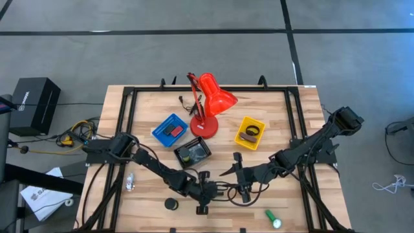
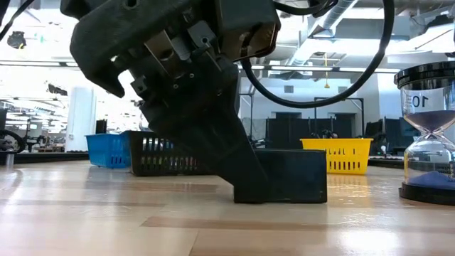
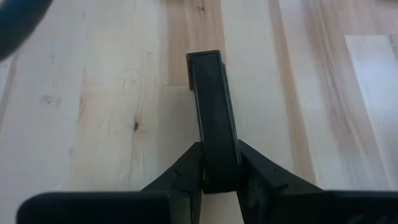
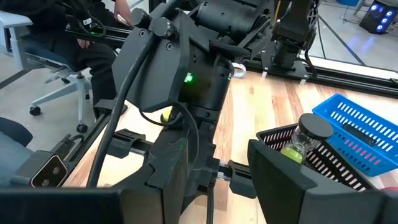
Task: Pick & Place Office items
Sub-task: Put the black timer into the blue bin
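My left gripper is near the table's near edge, shut on a small black rectangle, which stands on its narrow edge on the wood. My right gripper hovers open just right of it, and its part-open fingers face the left arm. Loose on the table are a black round disc, a green cylinder and a silvery bit. A red block lies in the blue tray, and a black loop in the yellow tray. My left gripper pinches the small black rectangle between its two fingers at the end nearest the wrist. The fingers slant down from above and from the table's left, one on each long side face. The rectangle's bottom edge rests on the table.
A big red desk lamp stands at the far middle, with the blue tray, the black tray and the yellow tray around its base. The low view shows an hourglass at the right. Bare wood lies on the near left.
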